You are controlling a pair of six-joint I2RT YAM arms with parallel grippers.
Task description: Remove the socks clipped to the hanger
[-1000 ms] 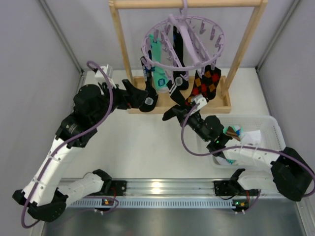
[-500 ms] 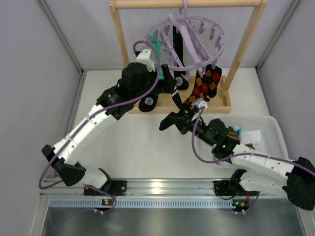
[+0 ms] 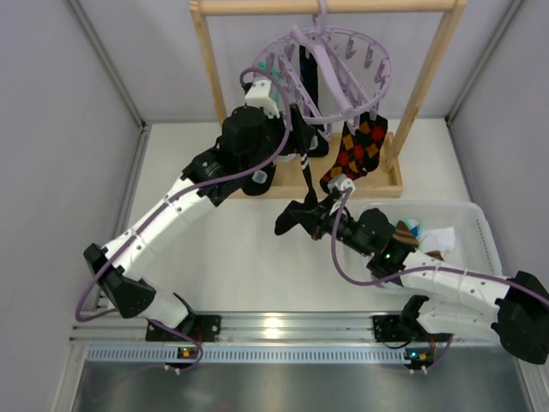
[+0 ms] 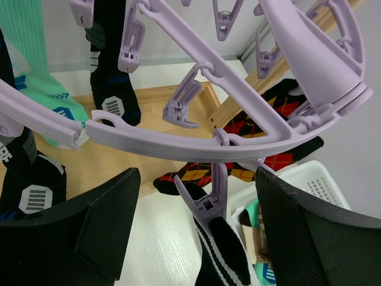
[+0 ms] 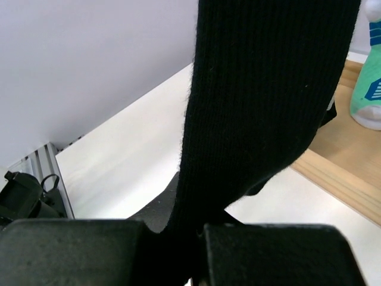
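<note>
R gripper (image 5: 199, 229), nearest the bases, is clamped tight on a black ribbed sock (image 5: 262, 89). Fabric is pinched btw its fingers (image 5: 71, 244) and runs up out of the wrist view. In top view that grip sits well above the table (image 3: 214, 266), just left of the white basket (image 3: 480, 213), which holds a few fabric bits. A black strip goes from the grip up twd the hanger (image 3: 377, 64). Farther back, L gripper (image 4: 196, 190) is raised to ring level, jaws spread wide w/ nothing held. A lavender peg (image 4: 205, 199) dangles btw them, touching neither. That peg grips a black sock w/ white-striped cuff (image 4: 223, 256); can't confirm it's the same one R has. Rest of the socks are on the ring: argyle sock (image 4: 256, 128) at the right side, teal sock (image 4: 36, 77) far left, black sock w/ blue-white patch (image 4: 110, 95) next to it, and another black sock w/ white badge (image 4: 33, 187) at left edge. Several other pegs visible w/o socks. Hanger hook is on the top bar of the wooden rack (image 3: 429, 77), at the far end of the table.
</note>
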